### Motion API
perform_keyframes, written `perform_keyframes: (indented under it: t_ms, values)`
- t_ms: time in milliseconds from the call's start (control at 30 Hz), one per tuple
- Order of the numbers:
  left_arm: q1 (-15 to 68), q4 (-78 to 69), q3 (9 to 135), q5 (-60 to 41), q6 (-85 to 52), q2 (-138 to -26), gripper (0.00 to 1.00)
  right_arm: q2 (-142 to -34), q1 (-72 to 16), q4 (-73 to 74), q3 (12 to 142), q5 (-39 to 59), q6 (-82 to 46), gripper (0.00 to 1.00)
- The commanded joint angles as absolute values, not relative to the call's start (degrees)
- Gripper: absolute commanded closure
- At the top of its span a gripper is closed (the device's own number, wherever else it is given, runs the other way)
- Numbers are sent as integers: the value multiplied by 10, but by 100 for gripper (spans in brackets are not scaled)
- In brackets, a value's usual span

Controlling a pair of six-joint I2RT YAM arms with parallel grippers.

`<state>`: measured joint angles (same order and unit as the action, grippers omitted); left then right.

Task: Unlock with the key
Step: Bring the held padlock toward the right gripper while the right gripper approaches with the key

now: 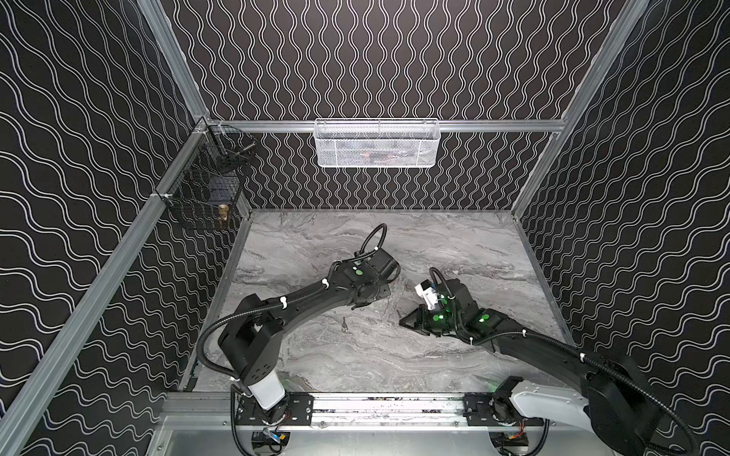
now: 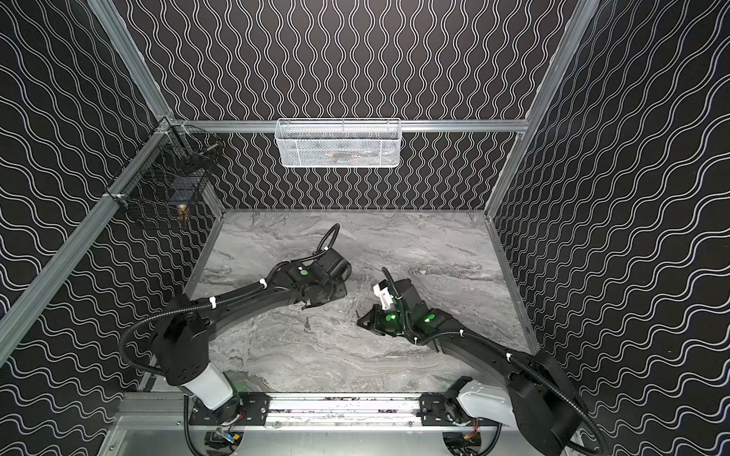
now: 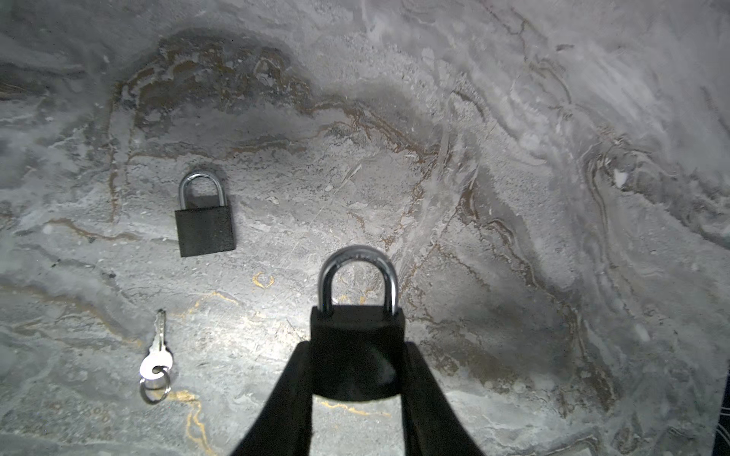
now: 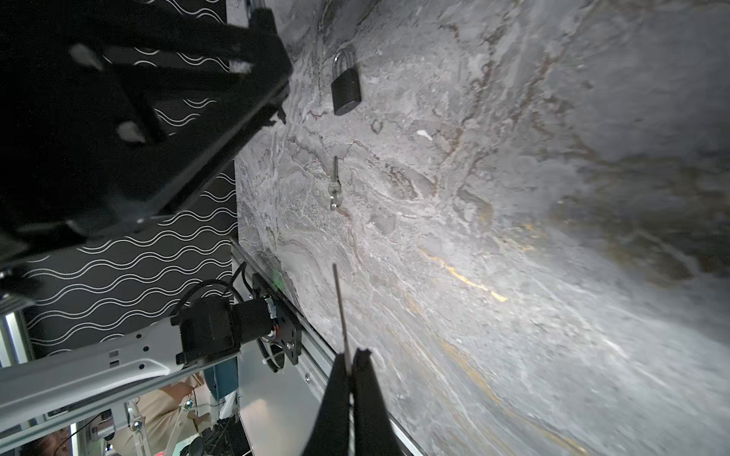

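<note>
My left gripper (image 3: 357,349) is shut on the black body of a padlock (image 3: 355,327), whose silver shackle points away from the wrist, above the marble table. A second black padlock (image 3: 204,225) lies flat on the table, also seen as padlock (image 4: 345,89) in the right wrist view. My right gripper (image 4: 351,353) is shut on a key (image 4: 340,312), its thin blade sticking out edge-on past the fingertips. Another key on a ring (image 3: 156,363) lies loose on the table (image 1: 345,324) between the two arms. In both top views the left gripper (image 1: 361,304) hangs under its wrist and the right gripper (image 1: 407,320) points left.
A white mesh basket (image 1: 376,144) hangs on the back rail. A black wire basket (image 1: 205,185) sits in the back left corner. Patterned walls close in the marble table (image 1: 454,244) on three sides, and a metal rail (image 1: 375,406) runs along its front.
</note>
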<state>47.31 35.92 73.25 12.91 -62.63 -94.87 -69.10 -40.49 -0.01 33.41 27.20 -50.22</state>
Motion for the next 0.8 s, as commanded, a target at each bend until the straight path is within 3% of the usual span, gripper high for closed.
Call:
perform_keyframes:
  t_ms: [0, 400, 767]
  values:
    - [473, 346, 726, 151, -663, -929, 100, -721, -429, 112, 339, 226, -551, 100]
    - [473, 342, 716, 120, -674, -898, 100, -789, -452, 264, 349, 197, -573, 100]
    - [474, 344, 710, 111, -662, -884, 100, -821, -457, 276, 362, 186, -562, 100]
